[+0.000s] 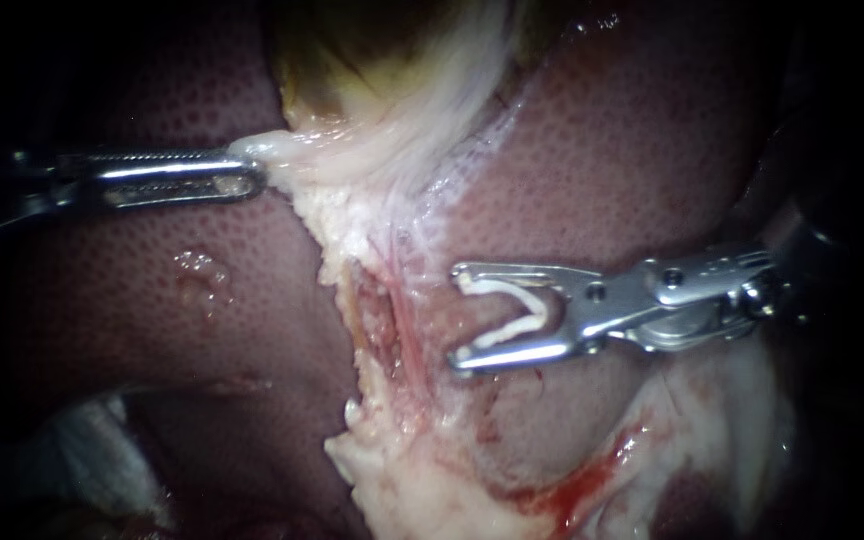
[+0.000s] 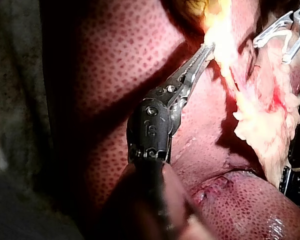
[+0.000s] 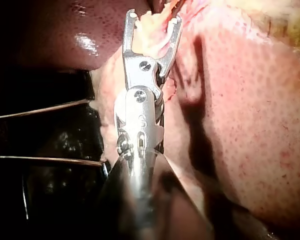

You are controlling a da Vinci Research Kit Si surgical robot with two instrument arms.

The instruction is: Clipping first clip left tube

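Observation:
My left instrument (image 1: 252, 172) comes in from the left, its jaws shut on a pale fold at the gallbladder's (image 1: 382, 60) neck, held out to the left. In the left wrist view the same instrument (image 2: 207, 50) bites that pale tissue. My right instrument (image 1: 460, 315) comes in from the right. Its jaws stand wide apart and hold a white clip (image 1: 522, 305) between them. The jaw tips sit just right of a thin pink tube (image 1: 407, 325) that runs down through pale dissected tissue; they are not around it. The right wrist view shows these jaws (image 3: 152, 20) and the clip (image 3: 167, 37).
Dark red liver (image 1: 632, 150) surrounds the dissected strip on both sides. Ragged pale fat (image 1: 402, 470) hangs below the tube, with a streak of blood (image 1: 582, 485) to its right. White gauze (image 1: 102, 450) lies at the lower left.

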